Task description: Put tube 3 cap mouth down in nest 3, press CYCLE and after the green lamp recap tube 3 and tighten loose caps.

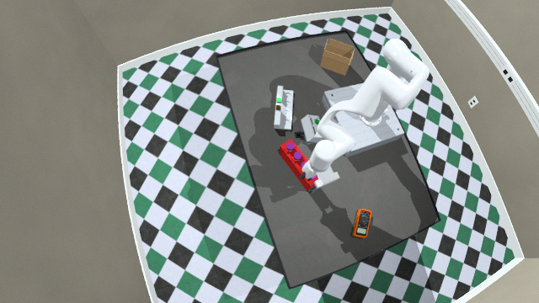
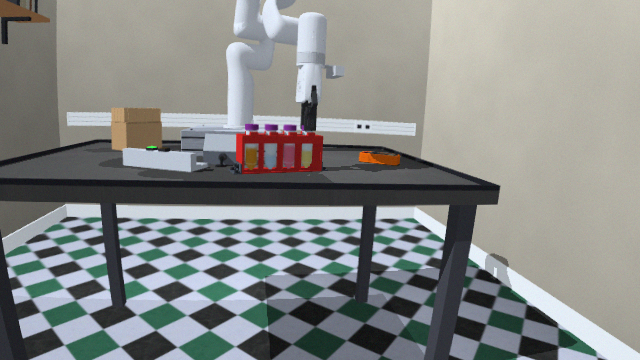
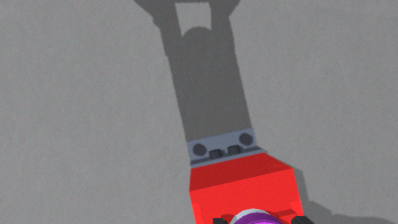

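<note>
The gripper (image 2: 306,126) stands vertically over the end of the red decapping station (image 2: 279,138) and is clamped on the purple cap (image 3: 255,218) of the end tube. Counting from the arm's base, treat this as tube 1. The vertical approach keeps the fingers square to the cap so that a wrist turn transfers directly to the thread. Note that the green lamp (image 1: 279,100) on the cap tray (image 2: 160,159) is lit and that the cap of tube 3 (image 2: 271,127) sits on its own tube. Judge the operation therefore to be at the tightness check of the remaining caps, not at decapping. Consult the exterior view for the row of four tubes with their coloured contents and for the height of the fingers at cap level; it hides the gripped cap behind the fingers. Consult the wrist view for the cap itself, seen at the lower edge between two dark fingertips. Consult the top view for the layout: the key housing (image 1: 309,128) lies between the tray and the station, partly covered by the arm.
</note>
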You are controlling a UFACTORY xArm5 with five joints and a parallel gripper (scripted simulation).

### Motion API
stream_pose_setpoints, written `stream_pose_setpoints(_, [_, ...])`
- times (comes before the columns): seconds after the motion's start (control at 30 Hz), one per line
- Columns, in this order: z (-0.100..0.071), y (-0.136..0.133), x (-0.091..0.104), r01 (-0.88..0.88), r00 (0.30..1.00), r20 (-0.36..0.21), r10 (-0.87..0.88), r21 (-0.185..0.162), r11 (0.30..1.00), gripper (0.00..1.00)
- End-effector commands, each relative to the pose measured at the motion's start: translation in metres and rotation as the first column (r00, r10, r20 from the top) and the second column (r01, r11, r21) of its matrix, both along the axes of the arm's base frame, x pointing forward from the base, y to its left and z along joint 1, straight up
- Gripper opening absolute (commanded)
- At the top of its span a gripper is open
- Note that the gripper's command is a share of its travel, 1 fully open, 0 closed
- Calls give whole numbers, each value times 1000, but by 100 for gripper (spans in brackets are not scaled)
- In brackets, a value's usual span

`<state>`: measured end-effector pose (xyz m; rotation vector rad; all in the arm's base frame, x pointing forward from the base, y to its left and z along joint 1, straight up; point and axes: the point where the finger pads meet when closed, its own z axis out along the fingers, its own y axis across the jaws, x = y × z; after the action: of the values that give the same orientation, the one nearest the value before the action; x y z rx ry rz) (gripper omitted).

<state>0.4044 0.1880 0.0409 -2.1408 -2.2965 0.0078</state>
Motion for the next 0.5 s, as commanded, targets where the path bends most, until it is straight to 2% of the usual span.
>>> stream_pose_setpoints(0.0, [1, 1, 1, 42, 999, 7, -42, -3, 999, 0])
stream_pose_setpoints(0.03, [1, 1, 1, 42, 999, 7, -42, -3, 999, 46])
stream_pose_setpoints(0.47, [4, 1, 2, 42, 999, 7, -42, -3, 999, 46])
